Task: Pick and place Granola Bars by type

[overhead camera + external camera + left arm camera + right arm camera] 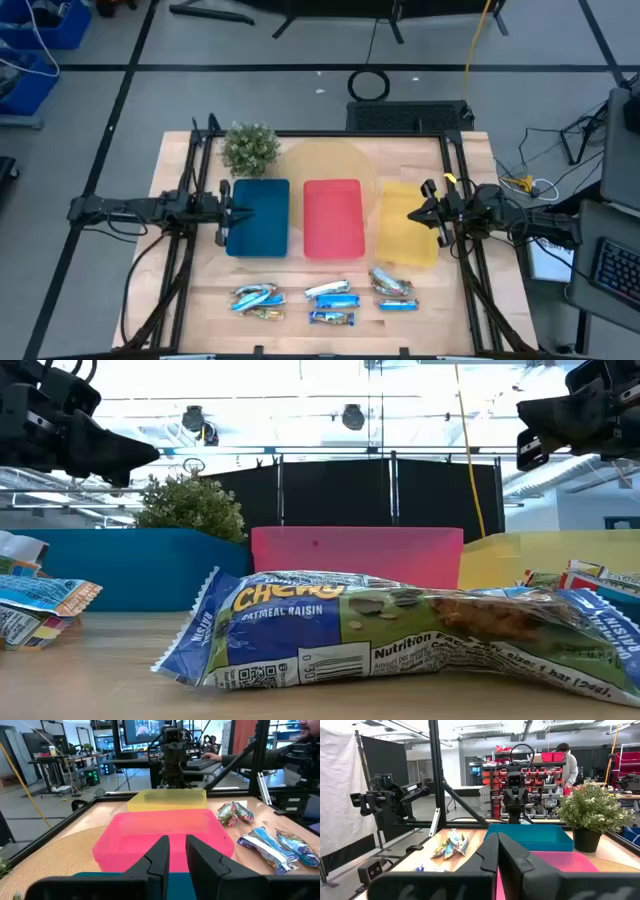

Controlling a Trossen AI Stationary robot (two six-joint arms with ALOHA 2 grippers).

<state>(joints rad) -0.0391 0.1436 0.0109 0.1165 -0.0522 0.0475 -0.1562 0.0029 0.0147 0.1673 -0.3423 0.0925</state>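
Several granola bars lie flat on the wooden table near its near edge. One cluster lies at the left, blue-and-white ones in the middle, and others at the right. A blue "Chewy" bar fills the low view. My left gripper hovers over the blue tray's left edge; its fingers stand a narrow gap apart and hold nothing. My right gripper hovers over the yellow tray, shut and empty. Both are well above the table and far from the bars.
Blue tray, red tray and yellow tray stand side by side mid-table. A potted plant stands at the far left, and a round woven mat lies under the trays. Black frame rails run along both table sides. A person sits in the room beyond.
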